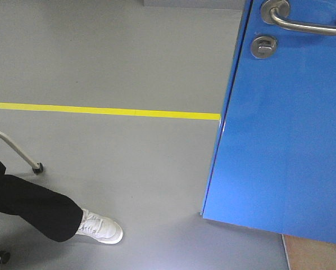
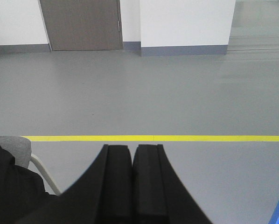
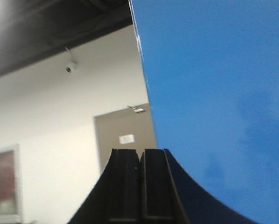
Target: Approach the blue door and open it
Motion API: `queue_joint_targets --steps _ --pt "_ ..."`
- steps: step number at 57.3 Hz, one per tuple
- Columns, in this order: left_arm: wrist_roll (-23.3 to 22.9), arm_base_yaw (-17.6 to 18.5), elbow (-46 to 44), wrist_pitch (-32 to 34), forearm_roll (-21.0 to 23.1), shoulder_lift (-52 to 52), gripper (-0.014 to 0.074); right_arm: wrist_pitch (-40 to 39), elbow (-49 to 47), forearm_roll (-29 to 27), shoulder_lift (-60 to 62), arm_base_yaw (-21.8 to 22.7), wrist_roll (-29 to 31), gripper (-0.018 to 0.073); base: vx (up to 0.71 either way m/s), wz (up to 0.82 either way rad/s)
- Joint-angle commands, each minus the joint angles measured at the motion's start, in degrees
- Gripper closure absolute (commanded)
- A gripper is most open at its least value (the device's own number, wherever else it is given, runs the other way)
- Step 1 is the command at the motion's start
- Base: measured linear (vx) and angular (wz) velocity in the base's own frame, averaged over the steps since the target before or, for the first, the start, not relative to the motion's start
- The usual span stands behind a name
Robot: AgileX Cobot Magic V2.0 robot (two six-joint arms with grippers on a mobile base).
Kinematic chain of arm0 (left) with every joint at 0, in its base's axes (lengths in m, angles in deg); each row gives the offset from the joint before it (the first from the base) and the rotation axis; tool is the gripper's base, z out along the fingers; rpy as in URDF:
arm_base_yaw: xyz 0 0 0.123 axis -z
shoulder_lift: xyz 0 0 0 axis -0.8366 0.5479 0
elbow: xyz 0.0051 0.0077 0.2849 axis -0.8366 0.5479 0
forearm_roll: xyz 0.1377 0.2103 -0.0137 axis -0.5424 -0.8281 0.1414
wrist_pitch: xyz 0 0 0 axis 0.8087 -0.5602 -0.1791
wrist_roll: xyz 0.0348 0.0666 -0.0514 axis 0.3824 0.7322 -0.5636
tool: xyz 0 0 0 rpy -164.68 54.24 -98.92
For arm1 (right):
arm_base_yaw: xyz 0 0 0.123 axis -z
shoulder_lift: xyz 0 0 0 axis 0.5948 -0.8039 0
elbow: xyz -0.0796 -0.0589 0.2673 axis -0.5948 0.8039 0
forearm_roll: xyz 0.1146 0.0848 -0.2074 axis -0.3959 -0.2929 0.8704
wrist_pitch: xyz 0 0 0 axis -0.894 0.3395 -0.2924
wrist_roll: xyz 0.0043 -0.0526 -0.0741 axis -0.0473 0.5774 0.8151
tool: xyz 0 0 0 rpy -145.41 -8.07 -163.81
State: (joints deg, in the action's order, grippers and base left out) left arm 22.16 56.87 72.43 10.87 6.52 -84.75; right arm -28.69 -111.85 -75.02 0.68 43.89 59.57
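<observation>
Both pincers, left pincer [image 2: 132, 154] and right pincer [image 3: 140, 158], are clenched empty beside the blue door [image 1: 286, 140].

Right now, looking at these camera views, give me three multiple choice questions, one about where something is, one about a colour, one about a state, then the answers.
1. On the tall glossy blue door, where does the round thumb-turn lock sit?
A. Below the silver lever handle
B. Above it
C. At the bottom corner

2. What colour is the floor tape line?
A. Red
B. Yellow
C. White

3. How is the left claw?
A. Wide open
B. Gripping the handle
C. Shut on nothing

Answers: 1 A, the lock is under the lever; 2 B, a yellow stripe crosses the grey floor; 3 C, its pads meet with only floor beyond.
</observation>
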Motion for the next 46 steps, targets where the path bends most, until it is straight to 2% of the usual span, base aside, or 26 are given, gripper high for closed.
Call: queue_joint_targets --steps 1,2,4,6,9,12,19,22,25,36,46 --pt "-0.4 0.4 -1.5 4.9 0.2 -0.6 0.0524 -0.5 -1.2 11.2 0.2 0.2 -6.9 0.0547 0.00 0.00" --pt "-0.4 0.4 -1.5 4.9 0.2 -0.6 0.0524 -0.3 -1.2 12.2 0.2 0.2 -8.6 0.0547 0.00 0.00" --pt "-0.4 0.4 -1.5 4.9 0.2 -0.6 0.0524 1.6 -1.2 19.5 0.2 0.2 -13.3 0.0547 0.00 0.00" --pt "-0.4 0.4 -1.5 4.9 0.2 -0.6 0.0524 3.0 -1.2 24.1 0.2 0.1 -16.2 0.0547 0.00 0.00" --pt "-0.4 0.4 -1.5 4.9 0.2 -0.6 0.0524 4.7 -1.2 27.9 0.3 0.1 -17.4 0.0547 0.00 0.00" --pt "-0.4 0.4 -1.5 4.9 0.2 -0.6 0.0524 6.7 -1.2 31.4 0.4 0.1 -15.5 0.0547 0.00 0.00" --pt "-0.4 0.4 -1.5 4.9 0.2 -0.6 0.0524 5.7 2.1 31.6 2.4 0.1 -6.2 0.0547 0.00 0.00" --pt "-0.4 0.4 -1.5 4.9 0.2 -0.6 0.0524 2.6 7.5 31.2 5.0 0.1 -2.2 0.0547 0.00 0.00" --pt "-0.4 0.4 -1.5 4.9 0.2 -0.6 0.0524 -1.1 12.9 31.2 7.5 0.1 -1.2 0.0547 0.00 0.00" --pt "-0.4 0.4 -1.5 4.9 0.2 -0.6 0.0524 -10.0 38.9 31.1 21.1 0.1 -2.3 0.0547 0.00 0.00" --pt "-0.4 0.4 -1.5 4.9 0.2 -0.6 0.0524 -11.8 61.6 33.2 35.8 0.1 -7.8 0.0547 0.00 0.00"
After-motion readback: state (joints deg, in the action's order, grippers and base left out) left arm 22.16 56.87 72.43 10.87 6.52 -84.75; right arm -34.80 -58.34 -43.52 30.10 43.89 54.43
